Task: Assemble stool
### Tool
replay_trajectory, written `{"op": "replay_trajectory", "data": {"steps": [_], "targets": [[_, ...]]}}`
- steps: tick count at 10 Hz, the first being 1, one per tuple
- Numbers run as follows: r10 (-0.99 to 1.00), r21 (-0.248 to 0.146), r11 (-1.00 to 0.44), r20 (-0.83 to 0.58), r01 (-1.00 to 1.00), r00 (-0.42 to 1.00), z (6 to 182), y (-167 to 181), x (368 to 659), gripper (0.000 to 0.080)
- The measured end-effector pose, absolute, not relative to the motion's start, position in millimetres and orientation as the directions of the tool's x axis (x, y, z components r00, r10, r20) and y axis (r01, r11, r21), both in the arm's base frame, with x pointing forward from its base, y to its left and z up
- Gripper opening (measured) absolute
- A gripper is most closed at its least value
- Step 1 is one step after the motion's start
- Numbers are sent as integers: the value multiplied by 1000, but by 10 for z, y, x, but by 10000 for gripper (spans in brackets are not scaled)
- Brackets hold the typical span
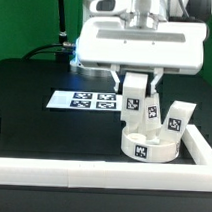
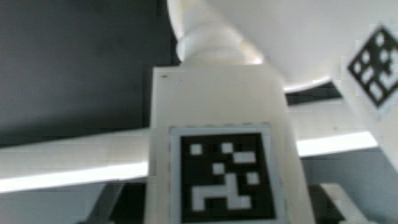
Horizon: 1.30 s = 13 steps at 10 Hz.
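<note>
- My gripper [image 1: 137, 85] grips one leg [image 1: 131, 101] upright, its peg aimed down at a socket.
- The seat [image 1: 152, 148] rests on the surface [image 1: 34, 111] beside the rail [image 1: 206, 148], probably for bracing.

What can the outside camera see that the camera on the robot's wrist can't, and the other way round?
Only the exterior view shows the marker board and the whole round seat disc below the pincer. Only the wrist view shows, close up, the rounded peg on the end of the held leg. Both show that leg's black-and-white tag, the white rail and the black table.
</note>
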State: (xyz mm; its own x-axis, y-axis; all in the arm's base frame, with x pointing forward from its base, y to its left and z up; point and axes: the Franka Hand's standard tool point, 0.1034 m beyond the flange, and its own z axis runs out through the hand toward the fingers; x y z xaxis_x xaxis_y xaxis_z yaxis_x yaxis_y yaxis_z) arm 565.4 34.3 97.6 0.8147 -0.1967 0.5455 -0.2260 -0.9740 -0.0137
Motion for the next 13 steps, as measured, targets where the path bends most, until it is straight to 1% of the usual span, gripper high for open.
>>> {"op": "replay_trajectory", "data": {"steps": [3,4,5,6,9,13], "targets": [[-194,-14,-974,556,-224,808,984,359,5663,337],[-181,-11,-977,561,-212,808,955,435,5654,337],[-184,-18,-978,543,-208,819,944,501,5679,337],[-179,-18,-979,556,-203,811,971,518,5730,337],[-171,-11,-980,549,-198,818,950,481,5813,337],[-160,-4,-982,548,-189,821,956,464,5839,337]]}}
